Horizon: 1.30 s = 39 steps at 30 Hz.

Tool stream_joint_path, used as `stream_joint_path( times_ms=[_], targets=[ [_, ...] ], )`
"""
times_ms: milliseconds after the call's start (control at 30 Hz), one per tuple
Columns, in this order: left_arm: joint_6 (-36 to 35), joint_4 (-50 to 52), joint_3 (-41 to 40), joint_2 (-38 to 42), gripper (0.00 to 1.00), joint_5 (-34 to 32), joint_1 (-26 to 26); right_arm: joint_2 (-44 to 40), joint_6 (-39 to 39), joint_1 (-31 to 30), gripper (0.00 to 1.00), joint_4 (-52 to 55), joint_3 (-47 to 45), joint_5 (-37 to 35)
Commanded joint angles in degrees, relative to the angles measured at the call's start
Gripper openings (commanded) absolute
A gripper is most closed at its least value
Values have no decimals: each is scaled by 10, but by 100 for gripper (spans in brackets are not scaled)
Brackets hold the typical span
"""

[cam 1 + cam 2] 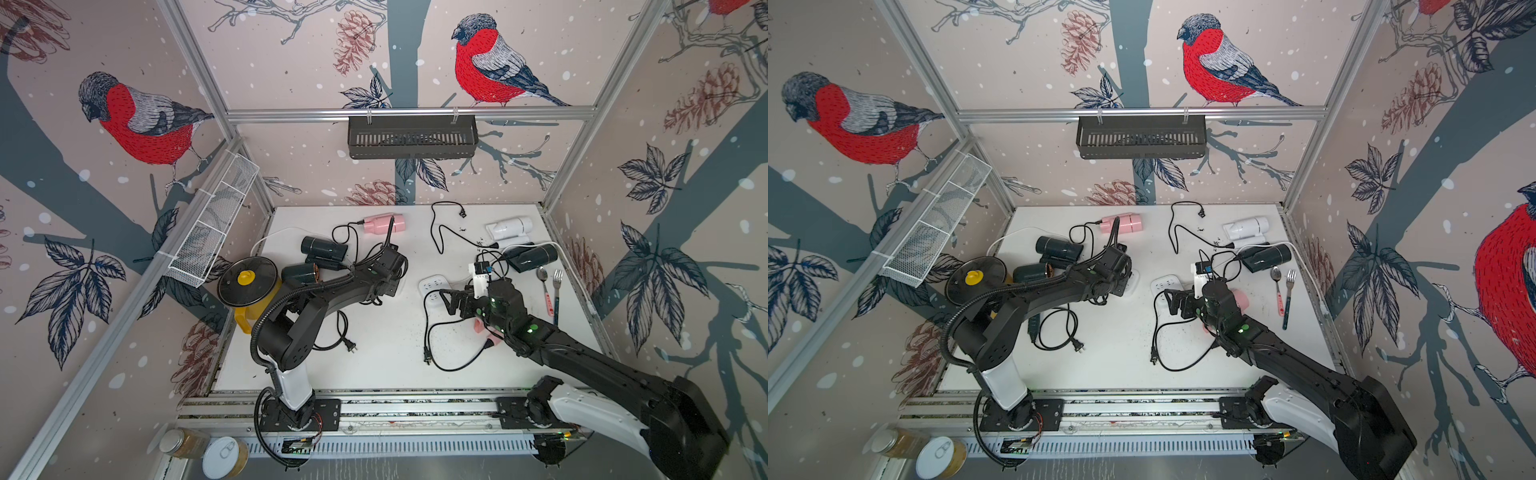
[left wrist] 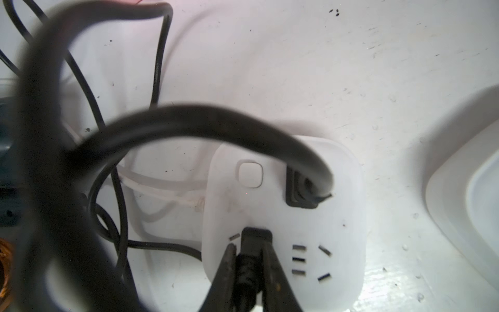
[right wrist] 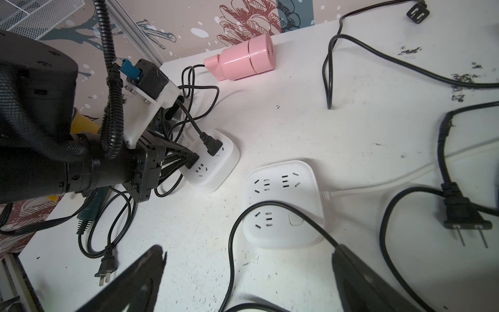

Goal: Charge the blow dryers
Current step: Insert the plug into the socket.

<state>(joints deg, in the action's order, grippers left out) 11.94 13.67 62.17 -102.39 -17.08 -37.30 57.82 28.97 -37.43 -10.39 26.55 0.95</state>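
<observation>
- Nearest the viewer, low in the middle of a top view, a loose plug and a second loose plug lie on the white table with their cords curled. Their dryers look unconnected.
- A little further, right of centre, the right gripper has its claw spread wide and holds nothing. It hangs over the larger power strip, whose sockets are all free, probably ready to take a plug. A thin cord crosses that strip.
- A half-hidden pink blow dryer lies under the right arm. Its direction cannot be told.
- At the bottom centre of the left wrist picture, the left gripper is pinched almost closed on a black plug.
- This plug stands on end against the smaller power strip, its long axis aimed straight into a socket, seemingly to push the pins home. Beside it a seated plug occupies another socket.
- Left of centre, the green blow dryer lies on its side, lengthwise across the frame, with its copper mouth facing right.
- Just behind it, the left black blow dryer lies the same way.
- At the upper right of the table, the right black blow dryer and the white blow dryer also lie lengthwise across the frame.
- Farthest, the far pink blow dryer lies on its side across the frame, with its cord leaving its left end.
</observation>
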Motion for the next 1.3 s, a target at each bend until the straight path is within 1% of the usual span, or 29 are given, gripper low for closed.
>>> stream_joint_path(
  times_ms=[0,200,333,600,767,833,1000,1167,1267],
  targets=[
    [-1,65,-13,-8,18,11,-1,4,12,-1,97,-21,4,-5],
    [-9,59,-9,-14,18,25,10,7,18,-2,97,-30,1,3],
    [-11,55,-10,-12,18,46,16,5,19,-2,97,-29,2,2],
    [-15,61,-7,-18,18,-9,12,11,22,-3,97,-33,3,-2],
    [-28,64,11,-24,19,-25,15,16,24,-3,97,-35,6,-2],
    [-31,65,14,-23,20,-27,15,16,25,-4,97,-33,6,-1],
    [-26,58,10,3,27,-5,15,11,23,-5,97,-30,4,-4],
    [-24,41,4,56,36,22,15,10,18,-7,97,-36,6,3],
    [-18,24,-8,91,38,54,15,12,15,-11,97,-34,10,1]
  ],
)
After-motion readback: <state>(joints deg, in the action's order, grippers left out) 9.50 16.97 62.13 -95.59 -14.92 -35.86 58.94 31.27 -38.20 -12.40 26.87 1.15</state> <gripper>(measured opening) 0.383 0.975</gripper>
